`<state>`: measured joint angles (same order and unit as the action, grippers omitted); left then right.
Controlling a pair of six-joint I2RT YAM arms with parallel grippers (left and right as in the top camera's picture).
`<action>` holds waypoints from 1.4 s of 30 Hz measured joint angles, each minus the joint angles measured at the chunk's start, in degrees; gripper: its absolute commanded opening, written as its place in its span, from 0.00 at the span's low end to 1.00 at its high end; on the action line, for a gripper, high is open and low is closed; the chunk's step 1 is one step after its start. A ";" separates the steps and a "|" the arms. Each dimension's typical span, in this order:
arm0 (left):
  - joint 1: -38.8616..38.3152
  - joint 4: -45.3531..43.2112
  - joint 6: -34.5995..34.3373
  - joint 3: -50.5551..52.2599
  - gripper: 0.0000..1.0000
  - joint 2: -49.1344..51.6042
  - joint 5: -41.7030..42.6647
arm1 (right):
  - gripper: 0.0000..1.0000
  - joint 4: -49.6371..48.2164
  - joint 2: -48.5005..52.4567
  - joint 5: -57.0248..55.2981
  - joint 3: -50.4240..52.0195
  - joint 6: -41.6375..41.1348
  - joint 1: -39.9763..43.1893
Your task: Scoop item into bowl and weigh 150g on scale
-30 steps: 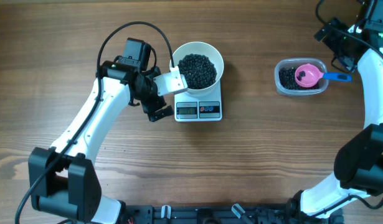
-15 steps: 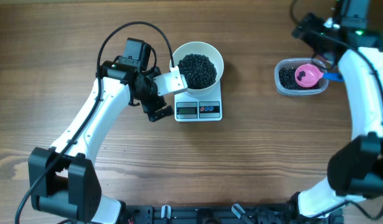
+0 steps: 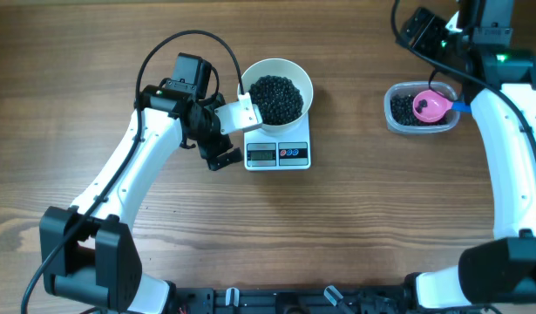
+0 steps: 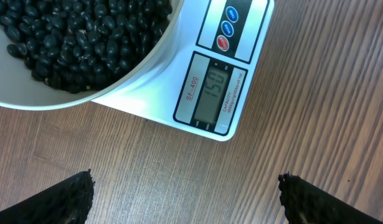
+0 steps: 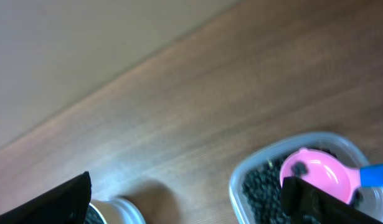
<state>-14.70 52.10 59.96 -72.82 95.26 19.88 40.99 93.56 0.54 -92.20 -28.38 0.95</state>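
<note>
The white bowl stands on the scale, filled with the item, a heap of black beans. In the left wrist view the beans fill the bowl, and the scale shows 150 on its display. My left gripper hovers just left of the scale, open and holding nothing. My right gripper is raised at the far right, behind the tub, open and empty. The right wrist view catches the bowl at its lower edge.
A clear plastic tub at the right holds more black beans. A pink scoop with a blue handle rests in it. The left arm's black cable loops above the table beside the bowl.
My right arm has swung left along the far edge, from the right border to behind the tub. The left arm, bowl and scale have not moved.
</note>
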 measured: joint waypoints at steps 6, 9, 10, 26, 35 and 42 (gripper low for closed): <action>0.00 0.00 -0.02 0.00 1.00 0.00 0.00 | 1.00 -5.79 -10.12 -6.60 -0.04 2.64 0.09; 0.00 0.00 0.00 0.00 1.00 0.00 0.00 | 1.00 -9.05 -15.91 -5.88 -0.09 9.64 0.17; 0.00 -0.02 -0.02 0.00 1.00 0.00 0.00 | 1.00 -9.84 -17.64 -5.25 -0.11 11.87 0.17; 0.00 0.00 0.00 0.00 1.00 0.00 0.00 | 1.00 -19.58 -38.12 3.56 11.04 24.44 0.17; 0.00 -0.02 0.00 0.00 1.00 0.00 0.00 | 1.00 -48.30 -56.85 4.59 44.78 24.13 0.17; 0.00 0.00 0.00 0.00 1.00 0.00 0.00 | 1.00 -56.28 -68.39 4.61 59.69 20.41 0.17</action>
<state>-14.70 52.10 59.96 -72.82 95.26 19.88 -15.29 25.17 5.15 -32.51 -7.97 1.13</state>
